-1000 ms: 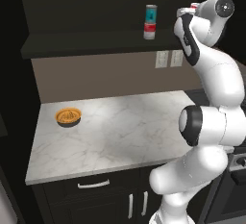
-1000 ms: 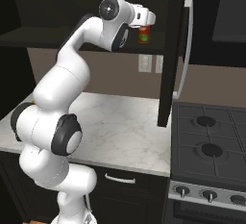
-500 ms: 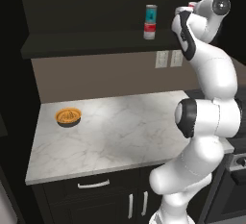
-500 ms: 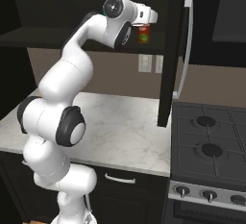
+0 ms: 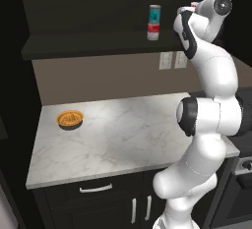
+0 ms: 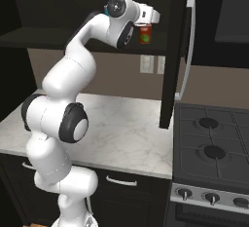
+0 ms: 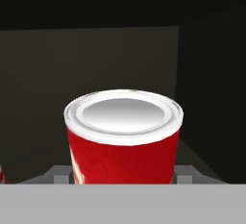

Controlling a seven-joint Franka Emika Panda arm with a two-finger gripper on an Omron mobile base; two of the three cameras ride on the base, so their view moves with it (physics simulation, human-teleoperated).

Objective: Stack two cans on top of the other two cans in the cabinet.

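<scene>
Seen from the hand, a bright red can (image 7: 124,141) with a silver lid and a pale label patch sits upright between my fingers, gripper (image 7: 122,177) shut on it, the dark cabinet back wall behind. My gripper (image 6: 148,19) hovers at upper-can height inside the black cabinet (image 5: 88,43). Directly under the hand a darker red-orange can (image 6: 145,35) with a yellowish mark stands on the shelf. To the left, a teal can (image 5: 154,12) rests on a red-and-white can (image 5: 153,30), left of my gripper (image 5: 183,14).
An orange bowl (image 5: 70,119) sits on the marble counter (image 5: 123,139) below. Two wall outlets (image 5: 172,60) are under the shelf. A tall black panel (image 6: 170,75) borders the cabinet on the right, with a stove (image 6: 214,143) beyond it.
The arm's lower links have shifted and straightened while the hand has edged slightly upward at the shelf. The red can stays in the grip; the teal stack has not moved.
</scene>
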